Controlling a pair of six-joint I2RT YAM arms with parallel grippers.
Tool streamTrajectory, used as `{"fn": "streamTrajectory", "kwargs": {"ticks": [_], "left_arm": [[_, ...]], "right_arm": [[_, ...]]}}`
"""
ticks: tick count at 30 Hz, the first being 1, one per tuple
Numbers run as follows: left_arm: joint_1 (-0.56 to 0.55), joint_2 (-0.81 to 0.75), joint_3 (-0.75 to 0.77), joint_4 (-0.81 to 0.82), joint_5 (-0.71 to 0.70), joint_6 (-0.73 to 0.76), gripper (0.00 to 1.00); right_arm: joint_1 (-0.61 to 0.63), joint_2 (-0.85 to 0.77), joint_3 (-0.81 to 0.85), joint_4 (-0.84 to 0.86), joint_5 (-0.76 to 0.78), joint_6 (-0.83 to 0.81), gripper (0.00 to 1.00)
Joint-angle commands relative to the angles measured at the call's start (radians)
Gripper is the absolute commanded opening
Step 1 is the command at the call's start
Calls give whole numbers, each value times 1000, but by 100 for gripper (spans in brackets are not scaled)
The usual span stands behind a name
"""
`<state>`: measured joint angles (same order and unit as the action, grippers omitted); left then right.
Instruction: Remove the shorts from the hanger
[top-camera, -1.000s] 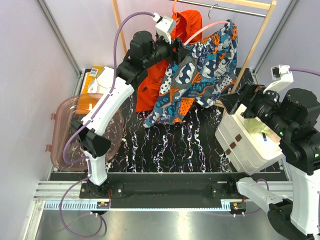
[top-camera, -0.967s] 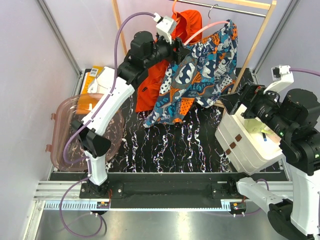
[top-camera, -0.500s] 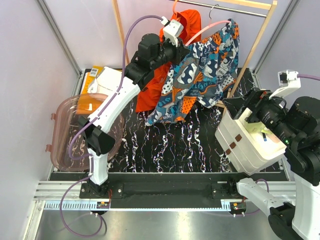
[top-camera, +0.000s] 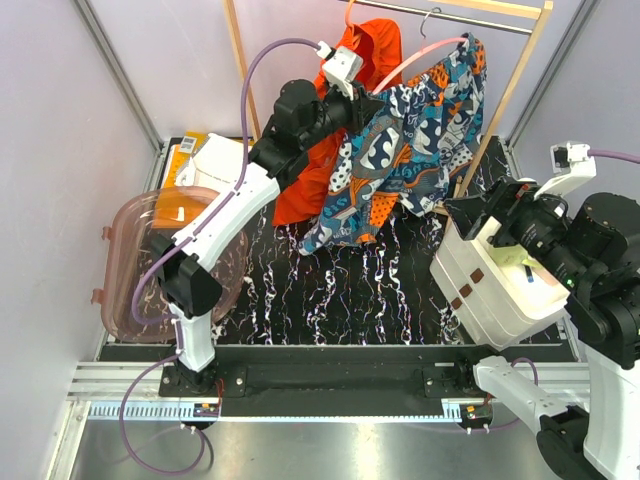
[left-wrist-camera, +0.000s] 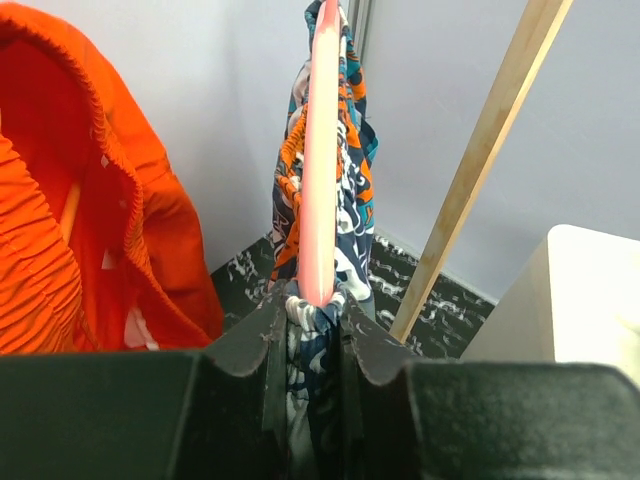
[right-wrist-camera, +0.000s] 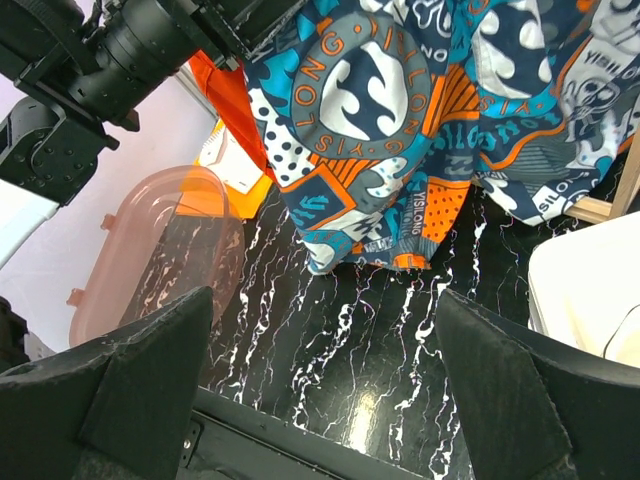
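The patterned shorts (top-camera: 405, 140) hang from a pink hanger (top-camera: 410, 55) on the rail at the back. The orange shorts (top-camera: 318, 165) hang just left of them. My left gripper (top-camera: 368, 100) is shut on the patterned shorts' waistband at the hanger's left end. In the left wrist view the fingers pinch the patterned cloth (left-wrist-camera: 315, 330) right under the pink hanger (left-wrist-camera: 320, 150), with the orange shorts (left-wrist-camera: 70, 230) at left. My right gripper (top-camera: 462, 212) is open and empty, right of the shorts' lower hem. The right wrist view shows the patterned shorts (right-wrist-camera: 420, 120).
A wooden rack frame (top-camera: 510, 90) holds the rail. A pink plastic tub (top-camera: 150, 260) stands at left, a yellow and white item (top-camera: 205, 155) behind it. A white box (top-camera: 500, 285) sits at right under my right arm. The mat (top-camera: 350, 290) is black marble.
My left gripper has moved slightly to the right, pulling the patterned shorts' waistband with it. My right gripper has shifted slightly.
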<state>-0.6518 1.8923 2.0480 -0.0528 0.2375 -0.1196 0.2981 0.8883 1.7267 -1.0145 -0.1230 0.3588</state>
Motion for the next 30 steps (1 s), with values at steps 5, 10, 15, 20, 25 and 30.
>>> {"fn": "streamTrajectory", "kwargs": {"ticks": [5,10,15,20,25,30], "left_arm": [[-8,-111,-57,402,2,-23,0],[-6,-151,-101,412,22,3,0],[-8,-269,-257,432,28,11,0],[-6,-415,-446,326,5,-2,0],[-6,-603,-558,119,-38,-64,0],[-5,-806,-679,-34,-70,-165,0]], "right_arm": [[-4,-15,-18,40,26,-34,100],[-4,-12,-24,42,28,-35,100],[-4,-5,-48,53,-6,-26,100],[-4,20,-90,97,-156,-57,100],[-4,83,-107,123,-279,-92,100],[63,192,-92,155,-377,-61,100]]}}
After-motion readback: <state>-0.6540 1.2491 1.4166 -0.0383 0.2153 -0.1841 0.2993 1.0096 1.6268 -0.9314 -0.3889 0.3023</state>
